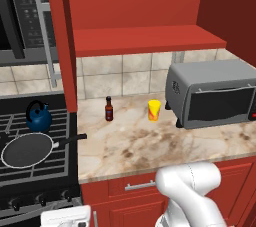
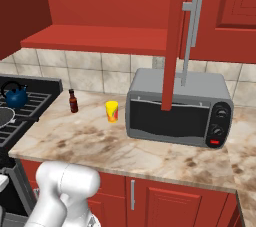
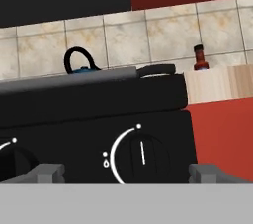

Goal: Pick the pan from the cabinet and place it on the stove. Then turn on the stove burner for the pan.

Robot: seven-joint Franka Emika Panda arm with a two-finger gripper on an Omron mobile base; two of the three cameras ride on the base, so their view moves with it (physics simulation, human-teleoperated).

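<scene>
Marbled beige stone made up the counter (image 1: 150, 146), which ran from the stove (image 1: 35, 171) on the left to a grey toaster oven (image 1: 212, 93) on the right, with pale square tiles (image 1: 125, 73) on the wall behind. Red drawer fronts (image 1: 130, 186) sat under the counter. Above it hung the cabinet (image 1: 145, 16), its door (image 1: 64, 36) swung open edge-on with a long silver bar handle, its red shelf (image 1: 150, 38) bare. A black-and-grey microwave (image 1: 25, 16) was mounted over the stove. On the counter a small dark sauce bottle (image 1: 108, 109) stood near a yellow cup (image 1: 154, 110), the two apart from each other.

The pan (image 1: 27, 150) lay flat on the black grates at the front of the stove: shallow, round, dark grey inside with a thin pale rim, its slim black handle pointing right toward the counter's edge. A small blue kettle (image 1: 39, 117) stood on the grate just behind it.

In the hand view the gripper (image 3: 127, 171) was low in front of the stove's black control panel, its two grey fingertips (image 3: 47, 171) spread wide apart with nothing between them. A round black knob (image 3: 141, 153) with a white pointer line standing upright lay straight ahead between them, and part of a second knob (image 3: 12, 161) showed at the left. Whether the tips touched the panel could not be told.
</scene>
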